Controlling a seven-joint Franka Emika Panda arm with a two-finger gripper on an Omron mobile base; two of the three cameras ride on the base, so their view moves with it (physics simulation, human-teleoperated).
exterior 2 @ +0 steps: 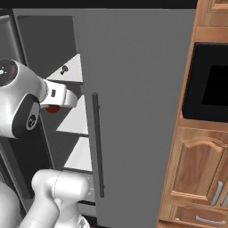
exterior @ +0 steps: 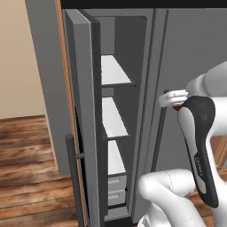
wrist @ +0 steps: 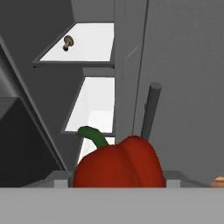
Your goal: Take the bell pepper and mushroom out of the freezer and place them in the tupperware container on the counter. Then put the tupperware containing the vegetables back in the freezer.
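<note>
Fingers [wrist: 118,186] are gripping the bell pepper [wrist: 119,165] across its body, outside the open freezer [exterior: 116,115], mushroom [wrist: 68,42] sitting on a shelf inside; pepper's looking light, firm but glossy-slick, so I'm favouring the wide middle, not the stem.

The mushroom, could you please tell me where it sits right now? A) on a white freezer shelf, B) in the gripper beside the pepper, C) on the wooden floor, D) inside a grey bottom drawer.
A: the mushroom rests on a white shelf of the open freezer, while the gripper carries just the bell pepper.
</note>
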